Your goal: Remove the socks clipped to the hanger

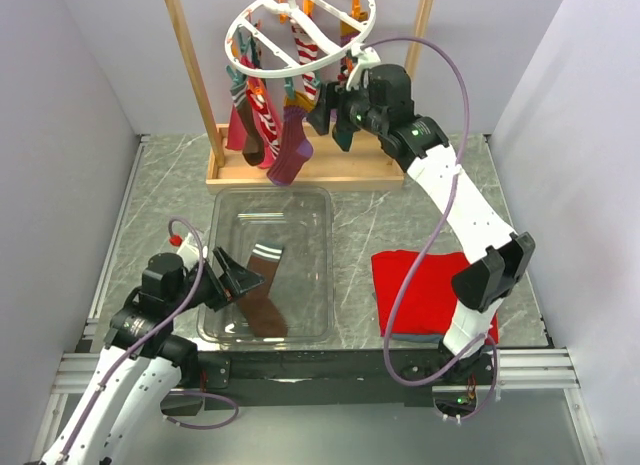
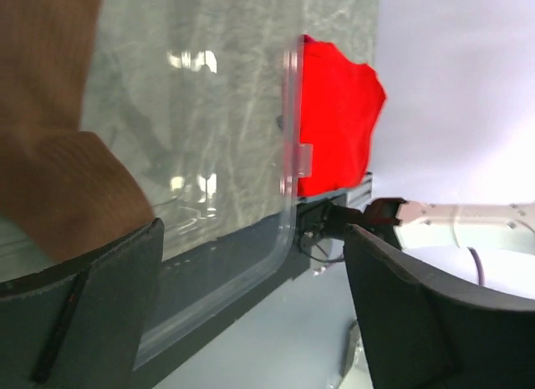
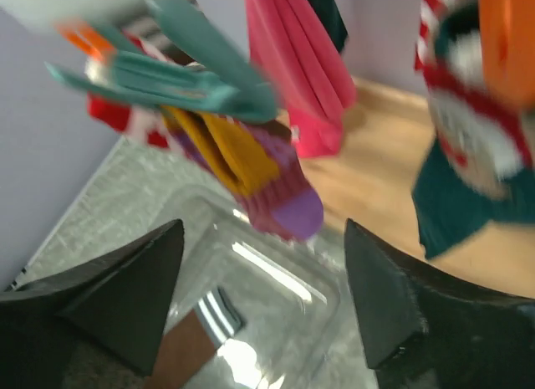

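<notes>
A grey marbled bench (image 1: 160,215) carried a wooden stand (image 1: 300,172) at its far edge, and from the stand hung a round white hanger (image 1: 300,20) ringed with pegs. In front of it sat a clear plastic bin (image 1: 272,190), with a folded red cloth (image 1: 415,285) lying just to its right. The right claw (image 3: 263,230) was raised to the hanger, its jaws spread wide and holding nothing, facing the magenta-purple sock (image 1: 290,150). The left claw (image 2: 251,230) hovered low over the bin's near left corner, also wide open and empty. One brown sock (image 1: 262,295) with white bands lay flat inside the bin, beside the left claw. The other socks hung clipped by their cuffs: a maroon one (image 1: 238,125), a red-and-white striped one (image 1: 262,115) and a dark teal one (image 1: 342,135). A teal peg (image 3: 167,79) gripped the purple sock's cuff. The socks looked light, soft and limp, likely to stretch before coming free, and the hanger seemed liable to swing. The best hold was probably high on the cuff, just under the peg, pinching both layers of fabric.
</notes>
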